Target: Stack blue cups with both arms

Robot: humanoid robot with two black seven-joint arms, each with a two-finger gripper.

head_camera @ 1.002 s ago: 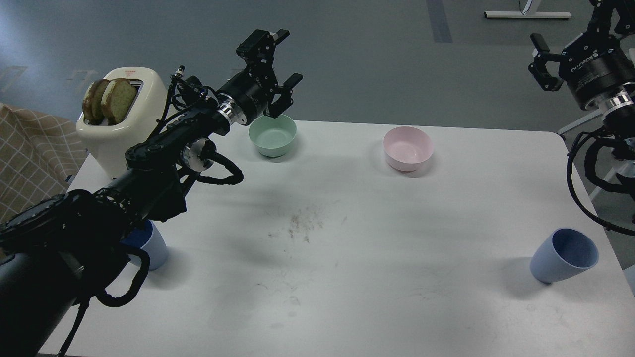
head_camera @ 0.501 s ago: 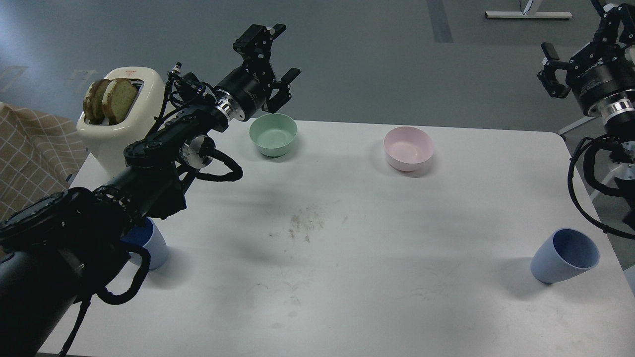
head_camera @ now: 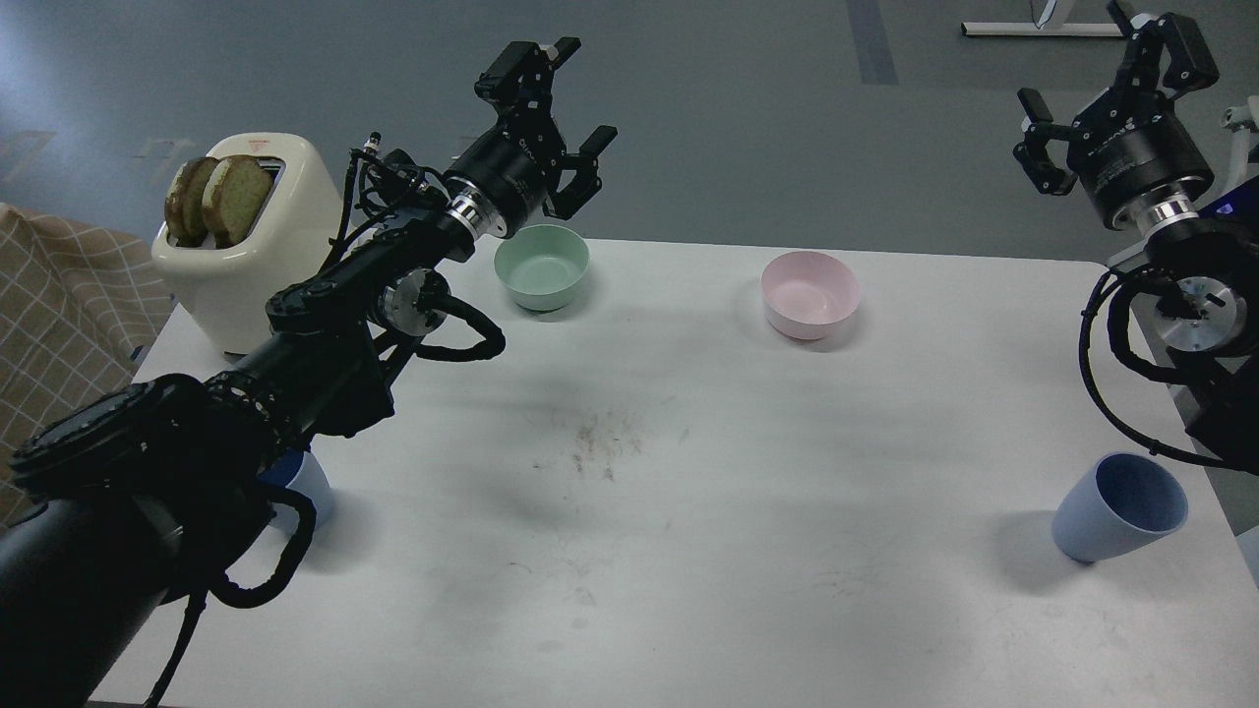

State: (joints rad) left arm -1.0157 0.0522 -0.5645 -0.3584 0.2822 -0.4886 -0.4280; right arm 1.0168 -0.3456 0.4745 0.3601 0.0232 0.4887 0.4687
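Note:
One blue cup [head_camera: 1119, 507] stands upright near the table's right front edge. The other blue cup [head_camera: 303, 486] stands at the left front, mostly hidden behind my left arm. My left gripper [head_camera: 569, 110] is open and empty, raised high over the table, nearer me than the mint-green bowl [head_camera: 542, 265]. My right gripper [head_camera: 1102, 93] is open and empty, held high above the table's right side, far from both cups.
A pink bowl [head_camera: 809, 293] sits at the back centre-right. A cream toaster [head_camera: 248, 231] with bread slices stands at the back left. A checked cloth [head_camera: 59, 305] lies off the left edge. Crumbs [head_camera: 600, 444] dot the white table [head_camera: 748, 551] middle.
My left gripper has moved slightly right and up. My right gripper has moved slightly left and down into fuller view. The cups and bowls have not moved.

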